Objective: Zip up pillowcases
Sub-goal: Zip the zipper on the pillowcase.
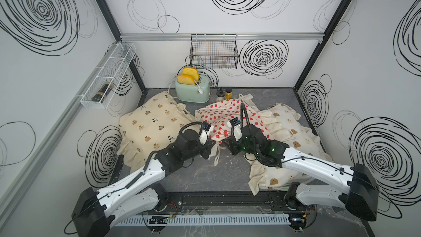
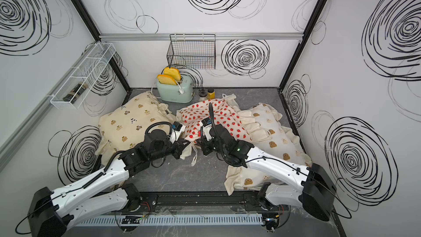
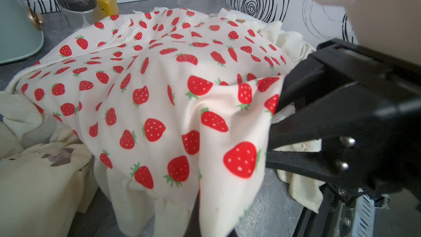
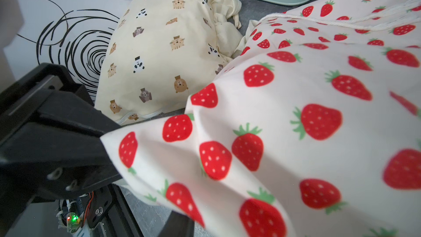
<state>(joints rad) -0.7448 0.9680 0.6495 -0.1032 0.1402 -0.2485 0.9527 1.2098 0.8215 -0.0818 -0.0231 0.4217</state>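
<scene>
In both top views the strawberry case [image 1: 227,116] lies mid-tabletop [image 1: 200,178], reaching toward 12 o'clock, with its near edge raised at the centre. The panda case [image 1: 148,124] fills 9 to 10 o'clock. The bear-face case [image 1: 293,142] fills 3 to 4 o'clock, its ruffle touching the strawberry one. A toaster [image 1: 193,90] stands at 12 o'clock, clear of the work. The left end effector [image 1: 211,147] and right end effector [image 1: 229,145] sit close together on that raised edge. I judge they are there to pull it taut, so the open seam lines up for closing.

In the left wrist view, the right end effector [image 3: 281,112] looks clamped on a fold of strawberry cloth, which drapes down from its jaws.

In the right wrist view, the left end effector [image 4: 102,140] is pinched tight on a corner of the same cloth and holds it off the tabletop. The panda case [image 4: 164,49] lies just beyond.

No zip or slider shows in any view, so zipping seems not yet begun.
</scene>
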